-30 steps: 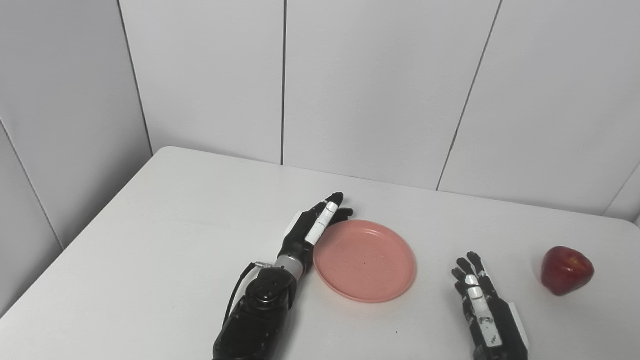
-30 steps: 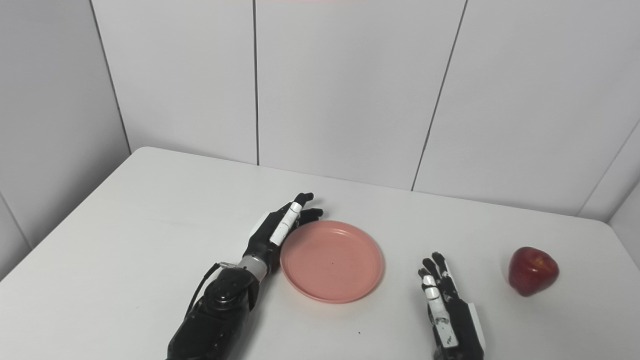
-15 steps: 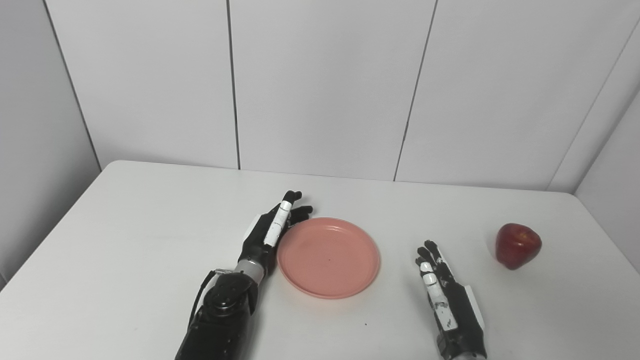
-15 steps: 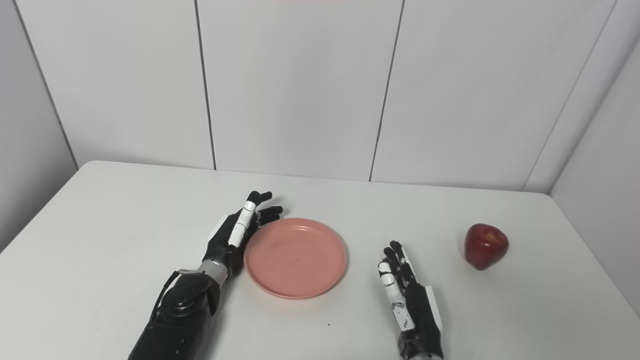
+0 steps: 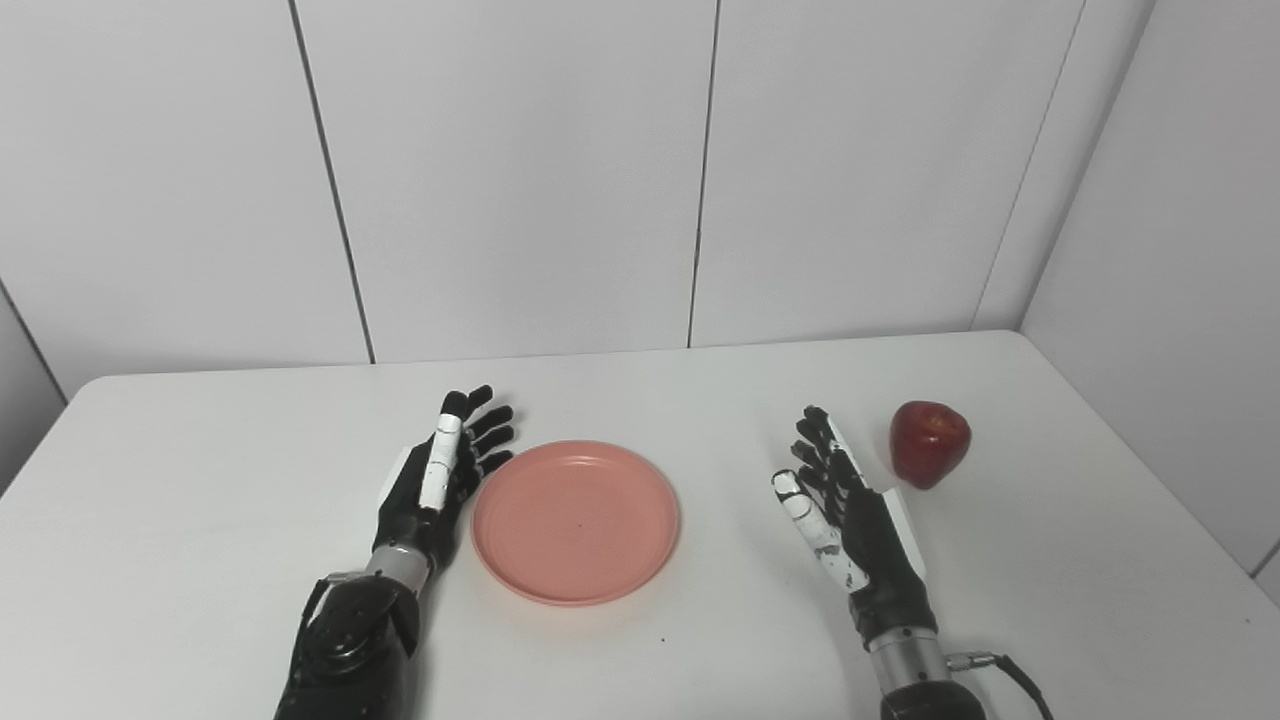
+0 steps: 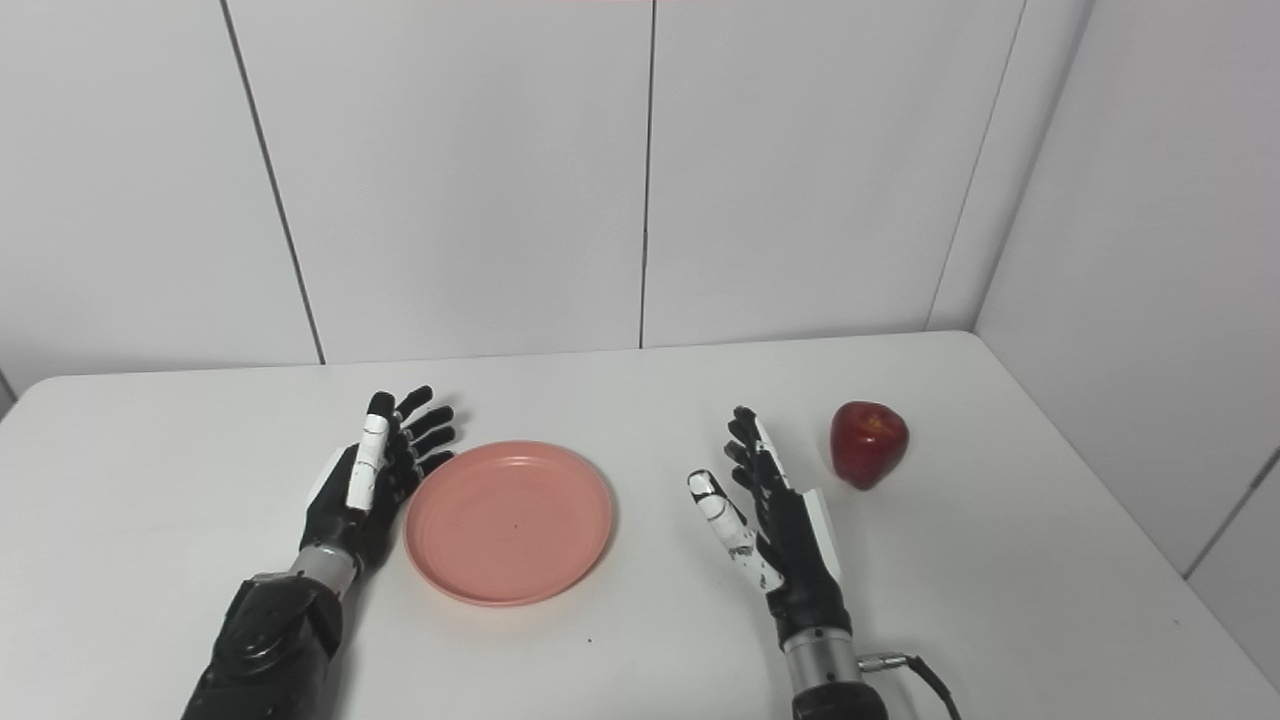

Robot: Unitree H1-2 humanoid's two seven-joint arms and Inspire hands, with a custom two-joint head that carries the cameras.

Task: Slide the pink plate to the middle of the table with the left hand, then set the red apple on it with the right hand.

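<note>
Though stem-up, red apple (image 5: 929,443) tilted.

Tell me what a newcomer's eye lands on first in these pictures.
The pink plate stands out first, lying empty near the middle of the white table. Next comes the red apple, standing off to the right near the wall. Either side of the plate, the left robot hand and the right robot hand are open, holding nothing.

A white table (image 5: 250,440) stands against pale wall panels. On it lie a pink plate (image 5: 575,520) near the middle and a red apple (image 5: 929,443) well apart to the right, near the far corner.
</note>
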